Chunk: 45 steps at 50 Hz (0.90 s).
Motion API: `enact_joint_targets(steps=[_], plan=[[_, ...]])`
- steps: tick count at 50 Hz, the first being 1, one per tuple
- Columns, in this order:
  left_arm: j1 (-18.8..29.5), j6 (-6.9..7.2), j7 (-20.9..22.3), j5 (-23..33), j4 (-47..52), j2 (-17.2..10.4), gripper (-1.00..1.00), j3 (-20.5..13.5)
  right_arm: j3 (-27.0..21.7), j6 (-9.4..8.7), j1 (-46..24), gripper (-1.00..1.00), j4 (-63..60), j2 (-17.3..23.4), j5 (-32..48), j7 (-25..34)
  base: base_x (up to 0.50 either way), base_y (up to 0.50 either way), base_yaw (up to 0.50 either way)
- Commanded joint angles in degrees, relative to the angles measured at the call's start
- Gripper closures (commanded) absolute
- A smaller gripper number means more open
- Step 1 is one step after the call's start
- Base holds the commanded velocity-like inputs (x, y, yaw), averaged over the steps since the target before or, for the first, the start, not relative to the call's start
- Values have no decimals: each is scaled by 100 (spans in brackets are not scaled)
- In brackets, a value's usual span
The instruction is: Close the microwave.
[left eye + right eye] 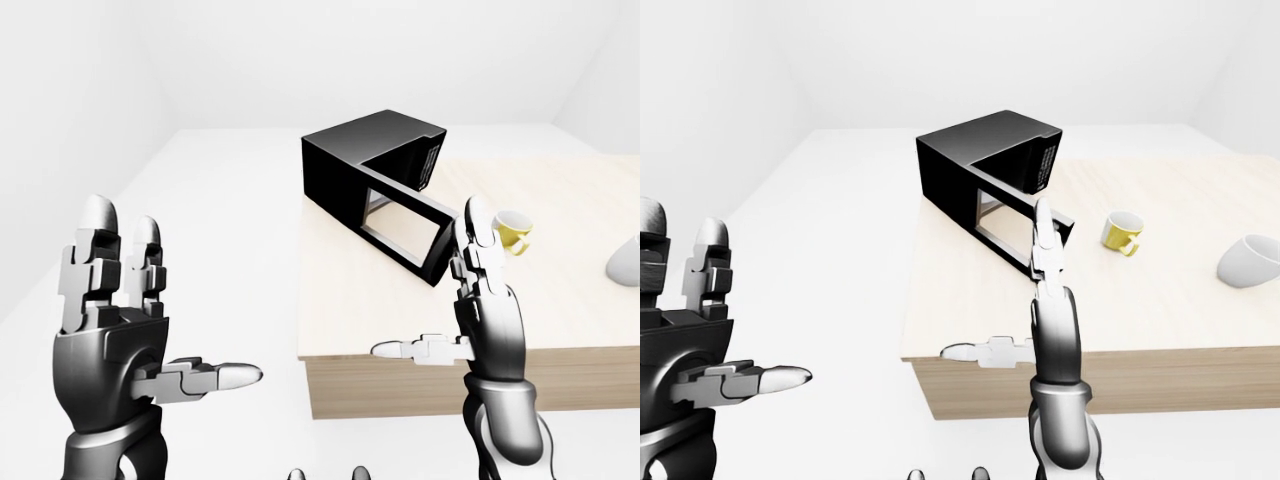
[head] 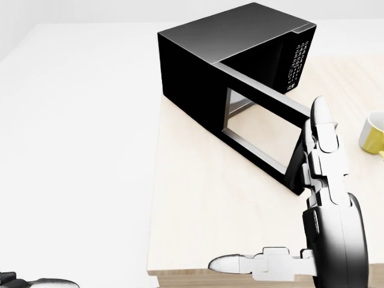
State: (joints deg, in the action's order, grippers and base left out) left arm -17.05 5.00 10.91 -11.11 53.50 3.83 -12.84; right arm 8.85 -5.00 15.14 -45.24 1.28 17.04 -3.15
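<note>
Left-eye view: the black microwave point(image 1: 375, 165) sits on the pale counter point(image 1: 560, 310), its door point(image 1: 410, 228) swung wide open. The left hand point(image 1: 115, 330) is raised well left of the microwave, fingers point(image 1: 95, 250) spread and empty.

Head view: the right hand point(image 2: 327, 222) stands just below the door's free edge, fingers point(image 2: 324, 135) straight, thumb out.

Right-eye view: a yellow mug point(image 1: 1122, 232) and a white cup point(image 1: 1247, 262) stand right of the microwave.
</note>
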Motion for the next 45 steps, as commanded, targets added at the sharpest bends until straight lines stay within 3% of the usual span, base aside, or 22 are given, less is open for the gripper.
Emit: enact_joint_targets(steps=[1,7,25,45], plan=[[0,0,-23,21,-79,30,-100,14,-9,0,-46,-100,55,-24,27,-59,0,41,0],[-9,0,-109,332,-119,-28,-100,182,-21,0,-97,-100,84,-43,-80,-85,0,4,0],[-20,0,-51,340,36,-35,-100,182,0,0,-71,-100,-54,-17,-207,-47,0,0,0],[-93,0,24,445,20,-30,-100,264,95,0,-38,-100,-42,19,-129,-68,50,4,0]])
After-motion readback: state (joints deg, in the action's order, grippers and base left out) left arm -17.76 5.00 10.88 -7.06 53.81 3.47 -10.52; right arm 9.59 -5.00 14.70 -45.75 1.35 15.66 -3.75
